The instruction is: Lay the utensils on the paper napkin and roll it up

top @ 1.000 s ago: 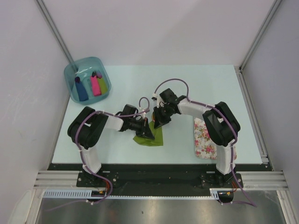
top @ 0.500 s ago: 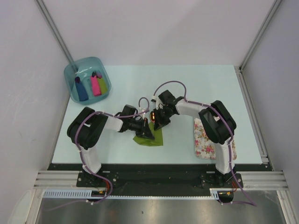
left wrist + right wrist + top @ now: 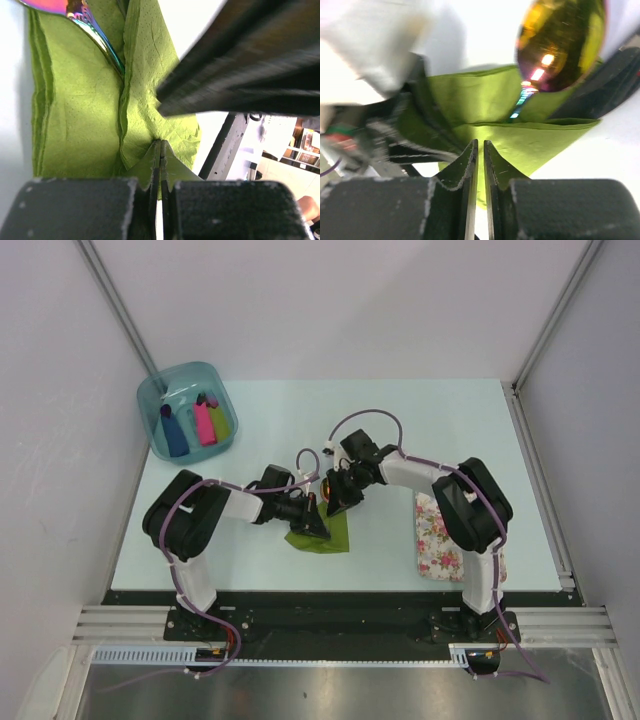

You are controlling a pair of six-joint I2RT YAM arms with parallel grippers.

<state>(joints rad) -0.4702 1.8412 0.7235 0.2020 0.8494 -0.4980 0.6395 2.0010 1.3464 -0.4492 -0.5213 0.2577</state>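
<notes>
Olive napkin (image 3: 338, 536), spoon (image 3: 562, 42) in its fold; teal tub (image 3: 183, 387) left, floral mat (image 3: 432, 530) right.

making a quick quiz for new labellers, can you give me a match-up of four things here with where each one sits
Things:
1. olive-green paper napkin
2. iridescent metal spoon
3. white pink-flowered rectangular mat
4. teal plastic tub

Places:
A. far left corner of the table, holding blue, pink and lime rolls
B. lying in the napkin's fold, bowl sticking out past its edge
C. near right part of the table
D. folded, near the middle of the table

Pairs: 1-D, 2-B, 3-C, 4-A
</notes>
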